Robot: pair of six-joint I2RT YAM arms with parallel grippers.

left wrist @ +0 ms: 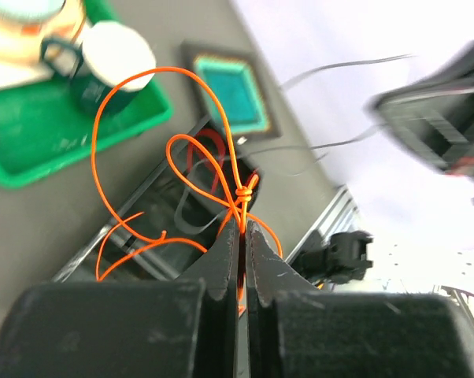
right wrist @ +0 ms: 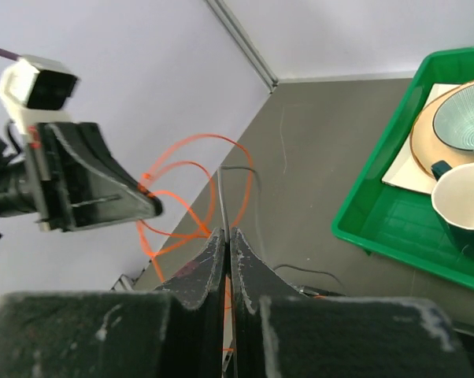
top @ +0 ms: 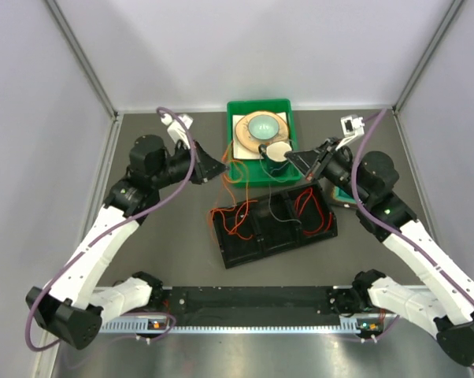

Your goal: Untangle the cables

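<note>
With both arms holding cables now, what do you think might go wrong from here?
The knot in the orange cable, just above the left fingers, may tighten if pulled, and its slack might snag the mug. The thin grey cable could slip from the right fingers.

Top external: high above the near edge of the table, looking down on all of it from afar
Left wrist: close behind its fingers, facing the green tray
Right wrist: close behind its fingers, facing the left gripper
Shared by all: green tray, orange cable
</note>
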